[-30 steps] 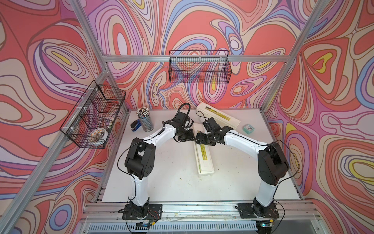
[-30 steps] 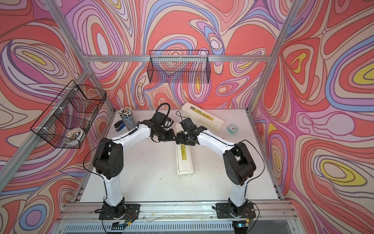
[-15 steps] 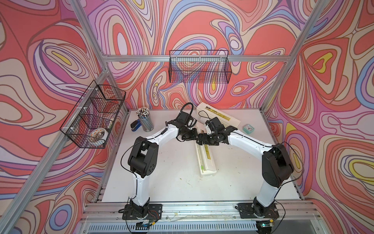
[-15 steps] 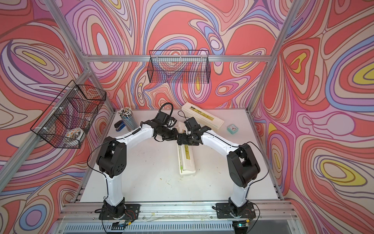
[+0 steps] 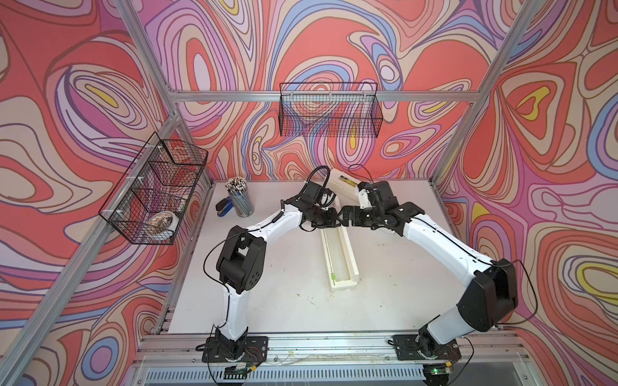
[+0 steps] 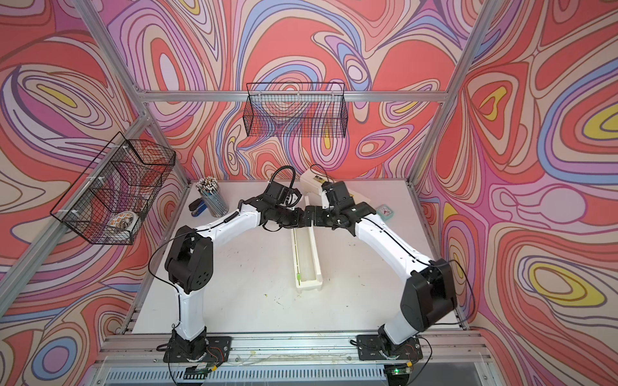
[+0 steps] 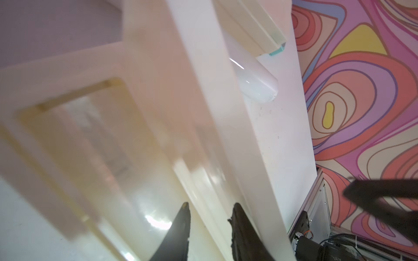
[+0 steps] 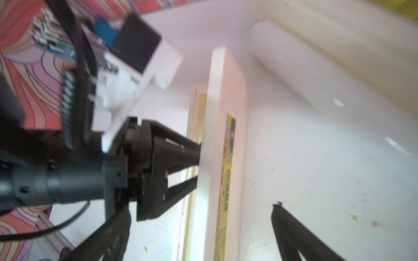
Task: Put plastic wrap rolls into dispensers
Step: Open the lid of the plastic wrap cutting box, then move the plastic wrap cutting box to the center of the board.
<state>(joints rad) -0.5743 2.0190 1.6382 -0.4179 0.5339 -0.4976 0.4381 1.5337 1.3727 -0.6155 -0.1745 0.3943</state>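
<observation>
left gripper (image 7: 210, 204) part open, fingertips against inner side of lid (image 8: 222, 158) of open dispenser (image 5: 339, 254) (green tab (image 5: 333, 276) at its 6 o'clock end); right gripper (image 8: 201, 208): fingers wide apart. second dispenser (image 5: 342, 180) at 12 o'clock.

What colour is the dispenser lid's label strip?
Label strip: yellow with dark print; clearest in the right wrist view.

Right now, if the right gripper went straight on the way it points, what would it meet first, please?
Probably the raised dispenser lid, which stands between the open fingers of the right gripper, propped by the left gripper's fingertips; depth is blurred.
</observation>
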